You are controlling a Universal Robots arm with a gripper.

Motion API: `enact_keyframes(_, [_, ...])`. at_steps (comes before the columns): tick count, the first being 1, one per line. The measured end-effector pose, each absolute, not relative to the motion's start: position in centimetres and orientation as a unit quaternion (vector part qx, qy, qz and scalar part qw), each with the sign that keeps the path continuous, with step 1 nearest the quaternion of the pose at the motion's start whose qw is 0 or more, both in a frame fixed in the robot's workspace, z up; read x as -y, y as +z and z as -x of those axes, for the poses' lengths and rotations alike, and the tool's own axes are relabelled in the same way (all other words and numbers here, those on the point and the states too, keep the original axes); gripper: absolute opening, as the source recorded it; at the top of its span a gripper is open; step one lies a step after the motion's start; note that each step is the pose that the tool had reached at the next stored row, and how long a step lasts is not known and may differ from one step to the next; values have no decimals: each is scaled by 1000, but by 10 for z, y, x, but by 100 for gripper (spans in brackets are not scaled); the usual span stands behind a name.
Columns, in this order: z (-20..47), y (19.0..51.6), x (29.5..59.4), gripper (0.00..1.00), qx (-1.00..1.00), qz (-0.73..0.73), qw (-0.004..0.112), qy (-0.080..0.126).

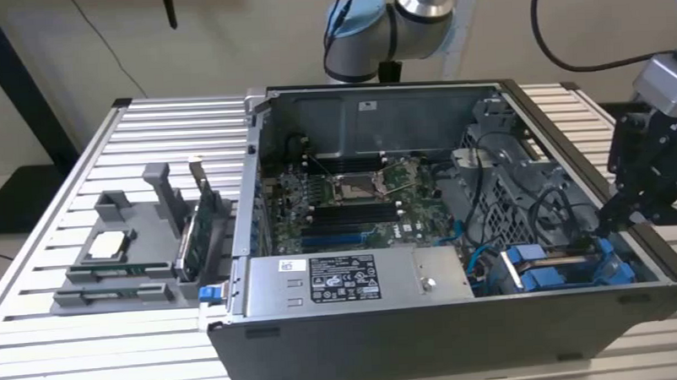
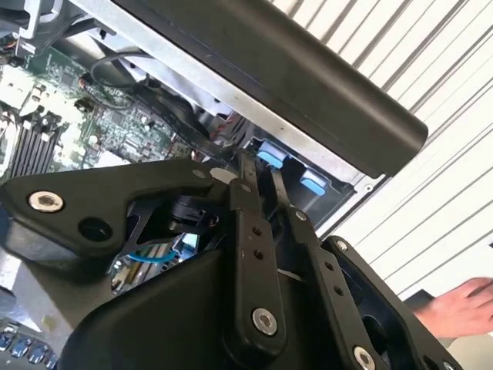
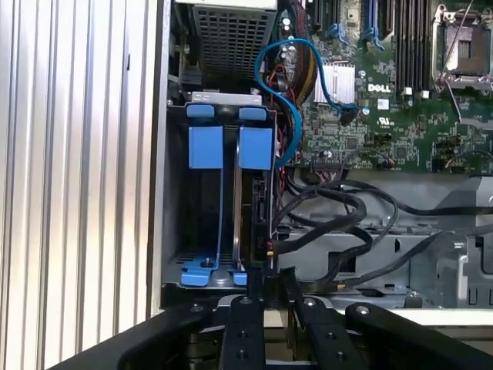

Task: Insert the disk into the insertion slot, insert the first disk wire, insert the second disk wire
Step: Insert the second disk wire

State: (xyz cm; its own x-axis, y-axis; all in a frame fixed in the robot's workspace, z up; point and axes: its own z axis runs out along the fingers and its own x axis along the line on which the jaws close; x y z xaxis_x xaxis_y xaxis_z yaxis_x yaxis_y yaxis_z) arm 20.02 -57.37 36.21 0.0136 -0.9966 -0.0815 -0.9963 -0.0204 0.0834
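Now your claw (image 3: 266, 281) sits pressed together beside the disk (image 3: 248, 208) in the insertion slot (image 3: 204, 223); rigid, fragile, so handle its blue frame.

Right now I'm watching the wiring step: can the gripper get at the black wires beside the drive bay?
Probably yes. The gripper is already at the bay's edge, with the black wires lying open just beside it and the case uncovered. The looped blue cable sits farther off, so it shouldn't block.
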Motion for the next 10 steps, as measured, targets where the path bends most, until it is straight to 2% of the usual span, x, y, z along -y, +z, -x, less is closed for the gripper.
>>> enact_keyframes(6, [-200, 361, 574, 24, 699, -712, -3, -63])
enact_keyframes(8, [-200, 364, 574, 16, 699, -712, -4, -64])
enact_keyframes(10, [-199, 368, 574, 16, 699, -712, -5, -64])
